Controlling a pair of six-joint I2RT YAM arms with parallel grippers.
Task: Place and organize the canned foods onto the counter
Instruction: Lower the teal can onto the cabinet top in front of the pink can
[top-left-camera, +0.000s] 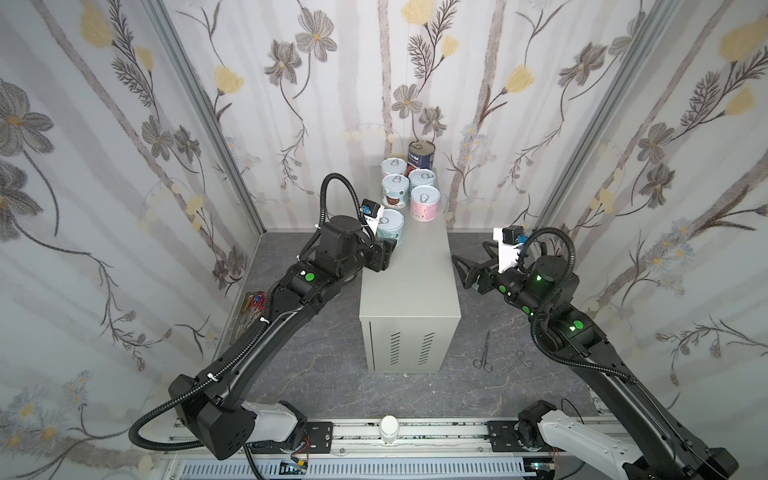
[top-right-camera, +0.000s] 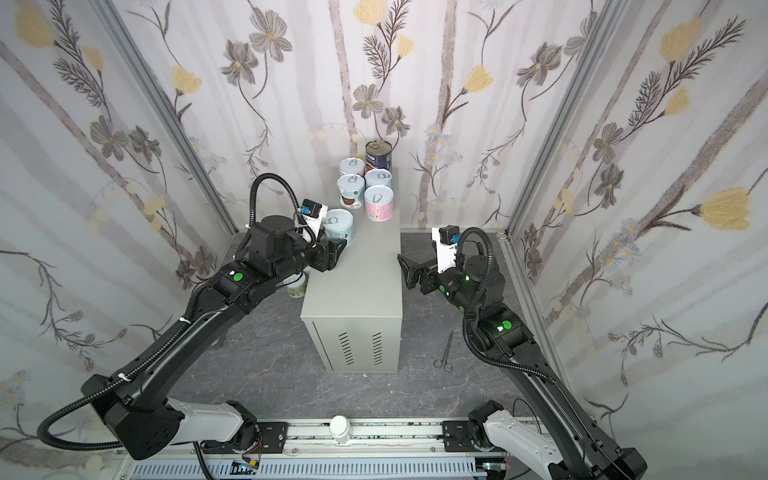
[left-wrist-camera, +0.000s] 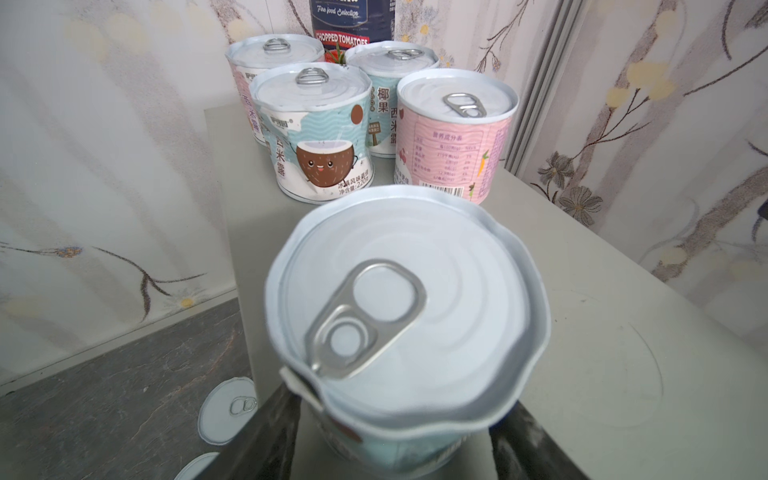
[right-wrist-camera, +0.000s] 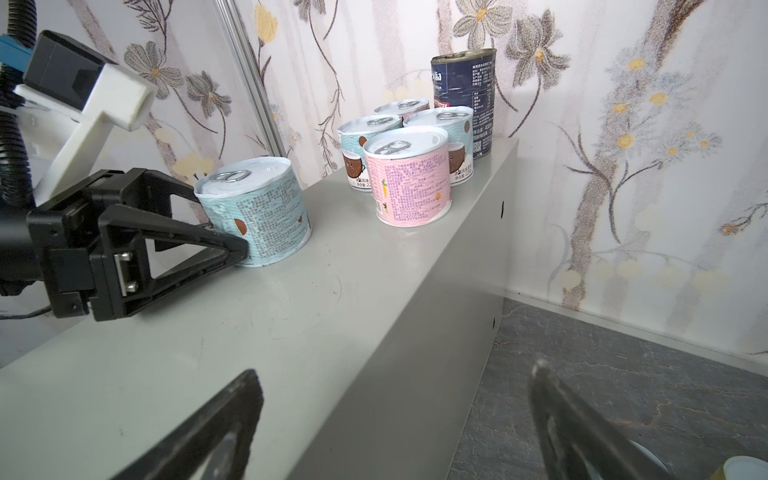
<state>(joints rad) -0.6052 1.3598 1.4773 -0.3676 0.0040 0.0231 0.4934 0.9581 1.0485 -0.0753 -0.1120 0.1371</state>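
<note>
The grey counter is standing by the flowery wall, five cans sitting at its far end. My left pincer is sitting round a teal can by the left edge, one finger touching; I cannot tell if I am squeezing. I should be sliding it gently, upright, up beside the others. My right pincer is hanging open, empty.

I read "CHOPPED TOMATOES" and "Fine food Selection" on the dark blue can — upper centre in both top views; "椰果 西米露" on a teal can.
</note>
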